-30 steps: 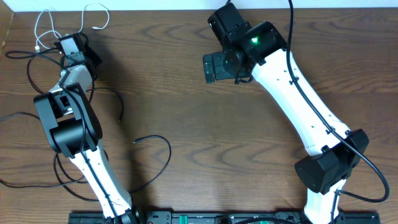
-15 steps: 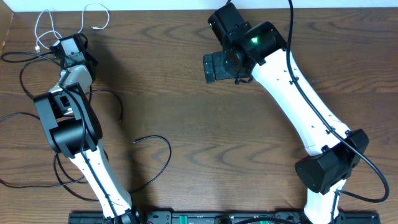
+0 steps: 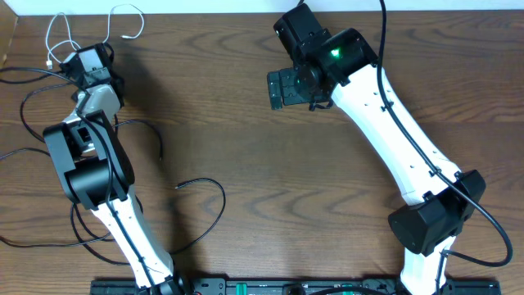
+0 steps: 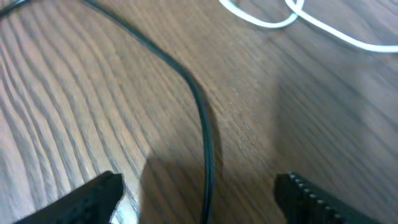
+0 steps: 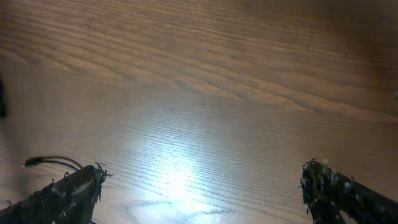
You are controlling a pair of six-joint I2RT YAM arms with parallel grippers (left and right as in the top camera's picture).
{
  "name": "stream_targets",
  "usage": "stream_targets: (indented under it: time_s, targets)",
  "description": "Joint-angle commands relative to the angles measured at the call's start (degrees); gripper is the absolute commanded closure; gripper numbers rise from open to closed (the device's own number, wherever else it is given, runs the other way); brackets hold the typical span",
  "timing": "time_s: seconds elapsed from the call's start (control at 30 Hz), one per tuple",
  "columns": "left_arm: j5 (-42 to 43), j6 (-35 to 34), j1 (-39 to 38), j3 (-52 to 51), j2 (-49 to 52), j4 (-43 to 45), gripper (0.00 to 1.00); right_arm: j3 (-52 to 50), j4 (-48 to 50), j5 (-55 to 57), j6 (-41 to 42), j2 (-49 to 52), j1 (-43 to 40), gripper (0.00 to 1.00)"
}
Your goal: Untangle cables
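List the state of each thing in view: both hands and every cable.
left hand: open, straddling a black cable, not gripping it.
right hand: open, nothing between its fingers.
black cable: slack on the table, running between the left hand's fingers.
white cable: loose loops flat on the table, ungripped.
other black cables: loose loops on the table, one end free.
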Motion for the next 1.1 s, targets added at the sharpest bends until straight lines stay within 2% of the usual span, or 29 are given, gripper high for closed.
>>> stream_targets:
  time_s: [0.0,0.17,0.37,0.53,0.67,0.83,1.07]
  targets:
    - [1.4,4.4,0.2,0.0,-6.2,-0.7,0.08,-0.2,0.3,0.6,0.7,0.5,0.2,0.01]
    - [6.1,4.4,0.2,0.0,-13.7,-6.0,0.06,-0.2,0.7,1.9,0.7,0.5,0.2,0.01]
    - [21.9,4.4,0.1,0.0,-26.0,-18.4,0.05,-0.2,0.3,3.7,0.6,0.3,0.0,0.01]
    - [33.1,4.4,0.1,0.0,-36.9,-33.6,0.05,-0.2,-1.7,11.0,0.9,-2.1,0.0,0.01]
    - [34.1,4.4,0.1,0.0,-44.9,-43.7,0.05,-0.2,-3.9,20.2,4.3,-8.2,0.0,0.01]
    - [34.1,4.4,0.1,0.0,-51.0,-50.5,0.05,-0.2,-7.3,25.9,4.5,-17.6,0.0,0.01]
    - [34.1,4.4,0.1,0.0,-53.6,-51.8,0.04,-0.2,-15.4,28.7,10.7,-27.8,0.2,0.01]
